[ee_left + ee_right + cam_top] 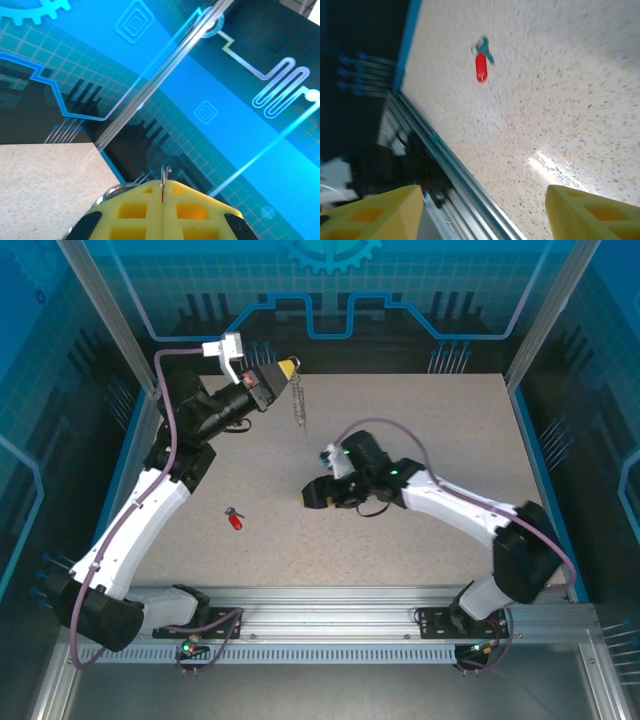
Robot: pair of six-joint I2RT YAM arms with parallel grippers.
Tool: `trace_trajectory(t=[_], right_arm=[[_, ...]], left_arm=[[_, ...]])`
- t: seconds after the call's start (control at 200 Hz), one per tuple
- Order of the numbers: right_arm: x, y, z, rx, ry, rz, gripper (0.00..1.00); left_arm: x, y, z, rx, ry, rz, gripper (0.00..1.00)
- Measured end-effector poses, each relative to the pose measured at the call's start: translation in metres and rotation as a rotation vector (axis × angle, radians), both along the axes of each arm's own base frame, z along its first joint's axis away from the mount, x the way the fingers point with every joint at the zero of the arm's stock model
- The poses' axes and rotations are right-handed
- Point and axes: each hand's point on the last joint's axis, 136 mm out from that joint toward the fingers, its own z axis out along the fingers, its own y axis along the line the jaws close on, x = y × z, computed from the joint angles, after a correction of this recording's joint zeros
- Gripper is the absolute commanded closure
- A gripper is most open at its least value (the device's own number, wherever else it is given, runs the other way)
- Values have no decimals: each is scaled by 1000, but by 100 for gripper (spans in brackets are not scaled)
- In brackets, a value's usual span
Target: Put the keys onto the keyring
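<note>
Glossy red plastic is noted on the key (480,67), ahead of the right gripper (482,205); the keyring's (165,174) bright metal is pinched by the left gripper's (162,187) matt yellow fingers (137,212).

text: none legible | labels: none | numbers: none

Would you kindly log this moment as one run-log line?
left gripper shut on keyring, raised | right gripper open above table | red key lying loose on table, not on keyring

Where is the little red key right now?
In the top view, the red key lies on the left side of the table, beside the left arm.
</note>
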Motion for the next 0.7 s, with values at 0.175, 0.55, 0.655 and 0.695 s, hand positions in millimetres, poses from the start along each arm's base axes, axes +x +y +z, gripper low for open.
trace_trajectory(t=[0.175, 0.55, 0.655, 0.695], right_arm=[[-14, 44, -35, -117, -8, 128, 41], [-9, 139, -79, -286, -149, 291, 46], [-5, 160, -95, -316, -178, 324, 45], [-2, 167, -102, -328, -192, 333, 45]], left_arm=[[8, 17, 2, 22, 15, 76, 100], [5, 45, 51, -16, -56, 146, 100], [7, 45, 48, -25, -38, 148, 100], [7, 46, 48, -25, -36, 151, 100]])
